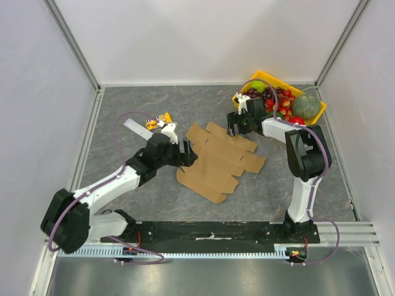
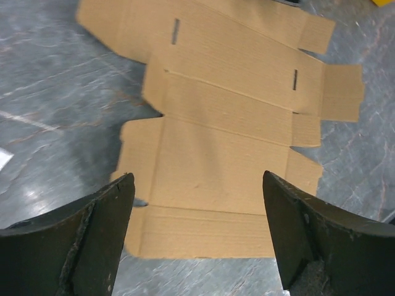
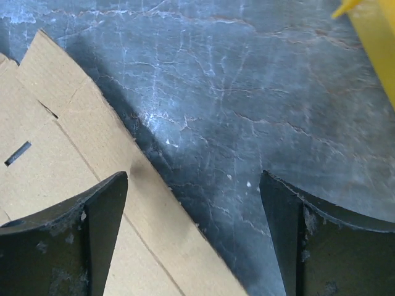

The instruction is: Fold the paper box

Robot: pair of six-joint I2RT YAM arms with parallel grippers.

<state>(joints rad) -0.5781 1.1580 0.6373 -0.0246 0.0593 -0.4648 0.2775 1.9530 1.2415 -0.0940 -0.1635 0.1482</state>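
Observation:
The paper box (image 1: 222,161) is a flat, unfolded brown cardboard sheet with creases, slots and flaps, lying in the middle of the grey table. My left gripper (image 1: 191,154) is open and empty, hovering over the sheet's left edge. In the left wrist view the sheet (image 2: 228,123) fills the space ahead, and the gripper (image 2: 198,174) straddles its near flap. My right gripper (image 1: 234,129) is open and empty over the sheet's far right edge. In the right wrist view the gripper (image 3: 194,174) spans the cardboard (image 3: 49,160) edge and bare table.
A yellow tray (image 1: 319,113) of fruit stands at the back right, close behind the right arm; its corner shows in the right wrist view (image 3: 376,24). A small orange packet (image 1: 159,120) and a white strip (image 1: 133,127) lie at the back left. White walls enclose the table.

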